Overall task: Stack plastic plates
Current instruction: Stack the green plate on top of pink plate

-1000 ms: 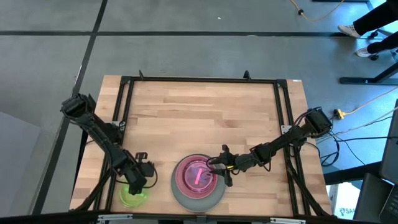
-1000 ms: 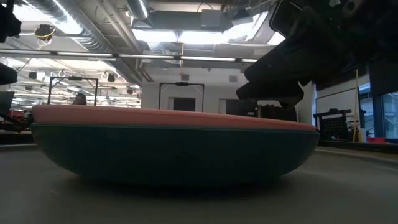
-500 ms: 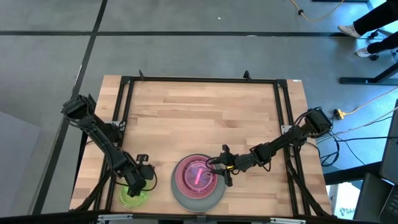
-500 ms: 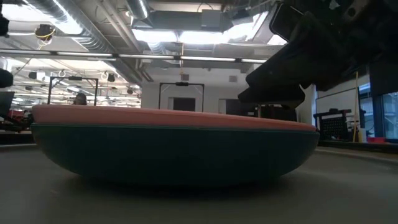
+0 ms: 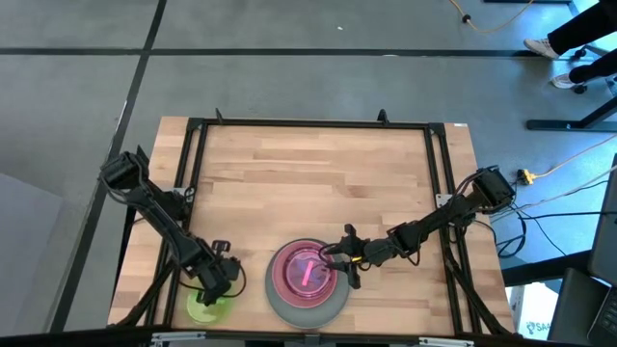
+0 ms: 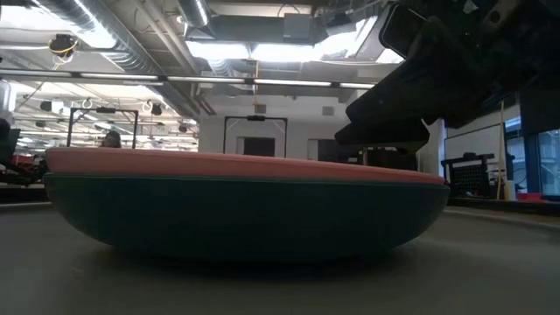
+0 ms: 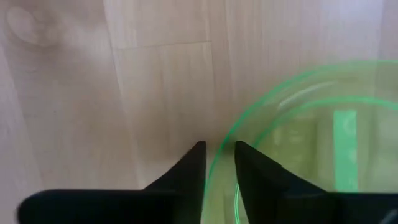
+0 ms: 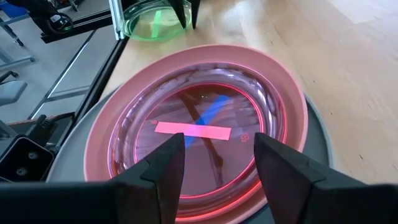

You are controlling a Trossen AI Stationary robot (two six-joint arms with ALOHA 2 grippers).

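A stack (image 5: 307, 281) sits near the table's near edge: a large grey plate (image 8: 318, 146), a pale pink plate (image 8: 291, 106) in it, and a translucent hot-pink plate (image 8: 186, 134) on top. In the low view the stack (image 6: 245, 214) looks dark under a pink rim. A lime-green plate (image 5: 204, 306) lies flat on the table left of it. My left gripper (image 7: 217, 152) points down at that plate's far rim (image 7: 219, 163), slightly open, one finger inside and one outside. My right gripper (image 8: 217, 155) is open above the stack's right side (image 5: 339, 265).
A black frame (image 5: 193, 154) runs along the table's left, far and right sides. Bare wood stretches across the table's far half (image 5: 318, 173). The lime-green plate (image 8: 152, 22) lies close to the near left corner, beside the frame rail (image 8: 93, 25).
My left gripper has moved toward the table's near edge and down onto the lime-green plate's far rim. The plates have stayed where they were.
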